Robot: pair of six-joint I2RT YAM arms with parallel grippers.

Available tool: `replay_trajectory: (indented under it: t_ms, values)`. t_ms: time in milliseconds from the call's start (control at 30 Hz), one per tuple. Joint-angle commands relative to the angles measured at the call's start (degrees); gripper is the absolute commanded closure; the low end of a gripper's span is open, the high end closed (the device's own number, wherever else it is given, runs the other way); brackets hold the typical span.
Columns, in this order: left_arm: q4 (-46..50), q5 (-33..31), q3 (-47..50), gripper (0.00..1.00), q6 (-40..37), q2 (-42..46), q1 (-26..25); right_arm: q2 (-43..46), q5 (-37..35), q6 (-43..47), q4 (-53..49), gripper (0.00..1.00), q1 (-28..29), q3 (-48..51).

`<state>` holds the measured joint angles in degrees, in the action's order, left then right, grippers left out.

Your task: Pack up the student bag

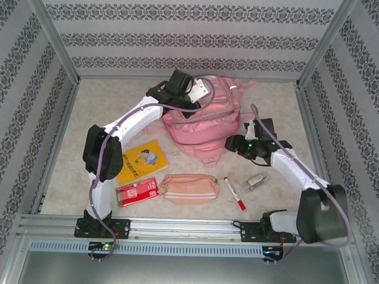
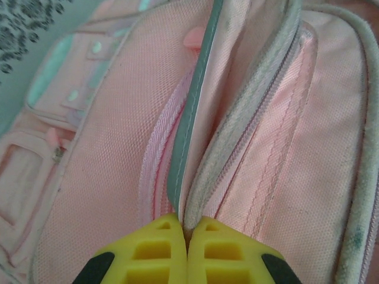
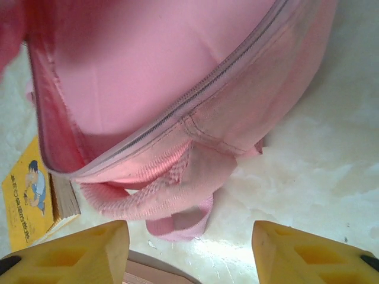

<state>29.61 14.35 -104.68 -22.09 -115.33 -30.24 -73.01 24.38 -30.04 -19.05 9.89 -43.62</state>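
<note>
Pinching the student bag (image 1: 196, 126) at the lip of its opening, the left gripper (image 2: 187, 229) has its jaws pressed together on the fabric where the silver strip (image 2: 192, 112) and the zip edge run in. Right gripper (image 3: 189, 236) sits just beside the bag's right side, jaws spread with nothing between them, a strap loop (image 3: 177, 222) just ahead. Bag lies mid-rear on the table (image 1: 104, 101); yellow book (image 1: 142, 160), red box (image 1: 138, 192), pink pouch (image 1: 189, 187) and red marker (image 1: 234, 193) lie nearer the arm bases.

Damask-striped walls (image 1: 180, 42) enclose a pale marbled tabletop (image 1: 279, 109), brightly lit.
</note>
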Motion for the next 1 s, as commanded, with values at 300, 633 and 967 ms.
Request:
replay_trajectory:
  t_ms: [300,633,967]
  values:
    - [-4.17,7.45,9.61,0.70,10.29,4.37,2.28,-1.12,4.02,7.15,-5.78,0.39,15.14,-5.44]
    - [17.77,4.45,24.23,0.49,43.39,23.20,18.80,-14.55,-2.31,-20.52,2.96,0.38,29.82,-13.53]
    - [16.68,8.67,46.36,0.46,52.13,28.20,36.20,-27.55,-17.24,-46.92,12.79,0.49,42.07,-20.77]
